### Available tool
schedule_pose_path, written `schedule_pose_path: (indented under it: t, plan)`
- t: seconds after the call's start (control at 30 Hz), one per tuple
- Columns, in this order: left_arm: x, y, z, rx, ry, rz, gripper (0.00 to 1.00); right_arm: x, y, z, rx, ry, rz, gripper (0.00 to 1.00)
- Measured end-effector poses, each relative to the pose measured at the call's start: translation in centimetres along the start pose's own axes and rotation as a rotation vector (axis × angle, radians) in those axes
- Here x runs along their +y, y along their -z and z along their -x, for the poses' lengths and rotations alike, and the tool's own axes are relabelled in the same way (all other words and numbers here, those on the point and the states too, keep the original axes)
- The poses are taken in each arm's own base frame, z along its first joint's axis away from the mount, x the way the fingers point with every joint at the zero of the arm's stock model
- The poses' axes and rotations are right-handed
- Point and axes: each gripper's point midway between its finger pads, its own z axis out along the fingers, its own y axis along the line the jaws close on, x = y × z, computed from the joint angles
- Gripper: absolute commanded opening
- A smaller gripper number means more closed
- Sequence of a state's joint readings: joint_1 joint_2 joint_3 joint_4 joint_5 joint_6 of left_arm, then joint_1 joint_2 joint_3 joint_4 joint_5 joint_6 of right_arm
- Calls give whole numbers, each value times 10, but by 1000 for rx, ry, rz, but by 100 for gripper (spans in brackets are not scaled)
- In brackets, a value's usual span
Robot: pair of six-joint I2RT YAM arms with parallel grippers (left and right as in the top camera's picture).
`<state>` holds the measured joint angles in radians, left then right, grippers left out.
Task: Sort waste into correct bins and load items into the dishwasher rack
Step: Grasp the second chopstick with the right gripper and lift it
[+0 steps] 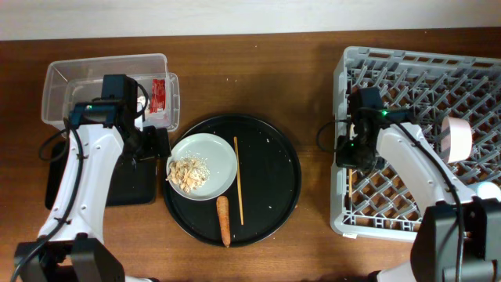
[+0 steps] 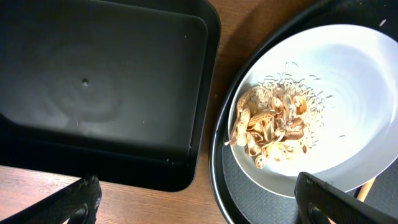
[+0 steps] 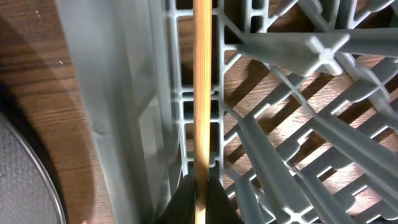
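The thin wooden chopstick (image 3: 202,93) looks light, stiff and smooth. A pinch will probably not bend it, but it could swivel or slide between the fingers, and it is slim enough to drop through an opening in the lattice. Holding it near the middle, as here, suits laying it down lengthwise, though I judge the far end will waver.

The right pincer (image 3: 200,202) is clenched near the stick's middle. From there the stick runs straight ahead of the fingers, just inside the side wall of the large square grey plastic lattice crate (image 3: 118,74). Whether it touches the grid below, I cannot tell. In the overhead view the right arm reaches across the crate from the near corner, with its wrist turned down over the crate's left side wall.

The left pincer (image 2: 208,199) is released, with its fingers wide apart and holding nothing. It hangs well above the brown wooden surface (image 1: 313,63). Ahead of it to one side is the shallow black rectangular tray (image 2: 93,81). To the other side is the pale round plate (image 2: 348,81) with beige crumbly scraps (image 2: 270,127), which sits on the large round black tray (image 1: 274,157).
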<state>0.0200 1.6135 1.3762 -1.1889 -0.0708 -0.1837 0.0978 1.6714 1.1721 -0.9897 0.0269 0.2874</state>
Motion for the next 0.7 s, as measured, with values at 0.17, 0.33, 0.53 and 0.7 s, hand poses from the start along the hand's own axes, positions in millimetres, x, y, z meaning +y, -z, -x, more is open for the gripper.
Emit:
schedule_pose_path:
  t: [0.17, 0.33, 0.53, 0.7]
  plan:
    - [0, 0, 0, 0, 0, 0, 99, -5, -1, -3, 14, -2, -19, 34]
    - [0, 0, 0, 1, 0, -1, 99, -4, 51, 3, -61, -6, 10, 34]
    - [-1, 0, 0, 1, 0, -3, 99, 81, 99, -5, -194, 202, 198, 54]
    - [-2, 0, -1, 4, 0, -11, 99, 182, 37, -49, -53, 427, 221, 54]
